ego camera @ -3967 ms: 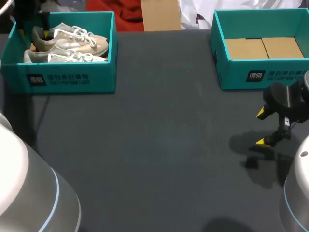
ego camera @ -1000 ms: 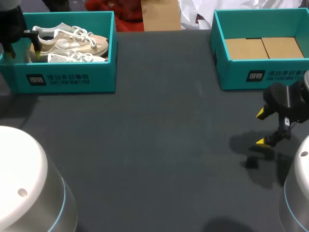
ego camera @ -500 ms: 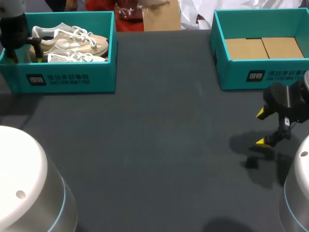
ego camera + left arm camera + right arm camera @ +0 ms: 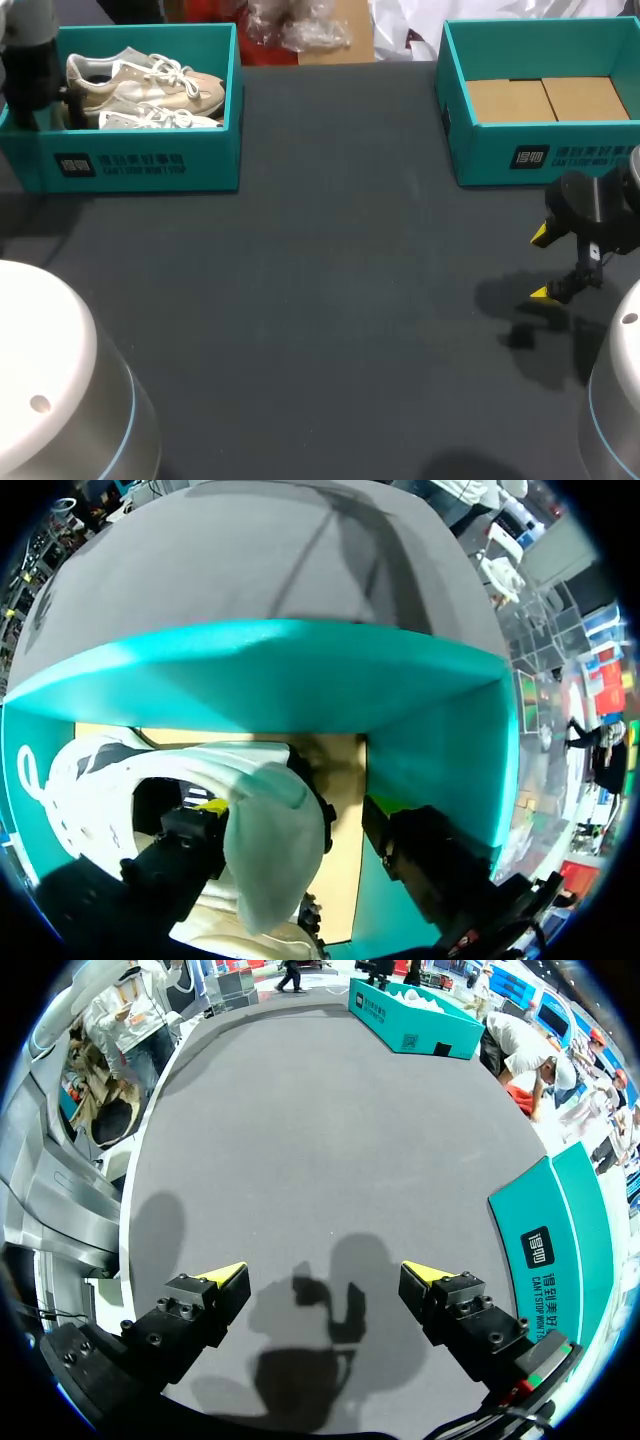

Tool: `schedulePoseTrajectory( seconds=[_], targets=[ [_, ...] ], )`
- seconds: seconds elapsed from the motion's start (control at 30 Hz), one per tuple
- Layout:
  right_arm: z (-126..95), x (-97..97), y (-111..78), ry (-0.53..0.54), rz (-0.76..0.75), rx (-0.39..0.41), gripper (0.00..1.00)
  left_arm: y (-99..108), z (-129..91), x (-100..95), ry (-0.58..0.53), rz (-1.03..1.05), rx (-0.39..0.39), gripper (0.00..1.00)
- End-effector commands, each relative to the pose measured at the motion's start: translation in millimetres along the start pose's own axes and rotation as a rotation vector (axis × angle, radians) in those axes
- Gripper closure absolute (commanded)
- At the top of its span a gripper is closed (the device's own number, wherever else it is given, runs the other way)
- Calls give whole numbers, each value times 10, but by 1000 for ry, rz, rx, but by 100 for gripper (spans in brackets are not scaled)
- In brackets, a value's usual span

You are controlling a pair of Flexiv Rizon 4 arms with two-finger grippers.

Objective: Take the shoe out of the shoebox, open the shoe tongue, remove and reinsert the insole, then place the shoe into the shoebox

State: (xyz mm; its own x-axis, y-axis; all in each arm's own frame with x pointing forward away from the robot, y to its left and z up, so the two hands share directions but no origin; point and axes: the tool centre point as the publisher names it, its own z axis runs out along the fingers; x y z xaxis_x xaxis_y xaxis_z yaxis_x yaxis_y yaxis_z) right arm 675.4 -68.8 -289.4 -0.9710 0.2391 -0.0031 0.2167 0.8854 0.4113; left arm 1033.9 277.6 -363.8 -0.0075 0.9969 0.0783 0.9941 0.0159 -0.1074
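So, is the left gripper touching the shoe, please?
Touching: the left wrist view shows one finger of the left gripper inside the shoe, against its heel.

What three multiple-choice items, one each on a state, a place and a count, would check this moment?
1. How is the right gripper?
A. shut tight
B. open above the table
C. hidden

2. Where do the shoes lie?
A. in the left box
B. on the table
C. in the right gripper

3. How many shoes are in view?
A. one
B. two
C. four

Answers:
1 B, its yellow-tipped fingers stand apart with nothing between them.
2 A, both sit inside the box's walls.
3 B, two laced shoes lie side by side.
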Motion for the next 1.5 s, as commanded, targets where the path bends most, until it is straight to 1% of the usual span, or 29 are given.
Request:
schedulePoseTrajectory(
  seconds=[0.03, 0.07, 0.1, 0.13, 0.17, 0.3, 0.47, 0.7, 1.0, 1.17, 1.5],
  targets=[
    [0, 17, -7, -3, -1, 0, 0, -4, 54, -16, 13, -5, -10, 29],
    [0, 17, -7, -3, -1, 0, 0, -4, 58, -17, 16, -8, -13, 30],
    [0, 17, -7, -3, -1, 0, 0, -3, 64, -17, 17, -9, -14, 34],
    [0, 17, -7, -3, -1, 0, 0, -3, 70, -16, 18, -9, -15, 38],
    [0, 17, -7, -3, -1, 0, 0, -1, 77, -16, 22, -11, -16, 48],
    [0, 17, -7, -3, -1, 0, 0, 4, 98, -8, 26, -12, -13, 62],
    [0, 17, -7, -3, -1, 0, 0, 2, 102, 19, 28, -13, -12, 100],
    [0, 17, -7, -3, -1, 0, 0, -21, 68, 86, 25, -11, -19, 100],
    [0, 17, -7, -3, -1, 0, 0, -91, -57, 203, 19, -8, -46, 100],
    [0, 17, -7, -3, -1, 0, 0, -110, -214, 262, -2, -8, -60, 100],
    [0, 17, -7, -3, -1, 0, 0, -182, -678, 345, -23, 1, -103, 100]
  ],
)
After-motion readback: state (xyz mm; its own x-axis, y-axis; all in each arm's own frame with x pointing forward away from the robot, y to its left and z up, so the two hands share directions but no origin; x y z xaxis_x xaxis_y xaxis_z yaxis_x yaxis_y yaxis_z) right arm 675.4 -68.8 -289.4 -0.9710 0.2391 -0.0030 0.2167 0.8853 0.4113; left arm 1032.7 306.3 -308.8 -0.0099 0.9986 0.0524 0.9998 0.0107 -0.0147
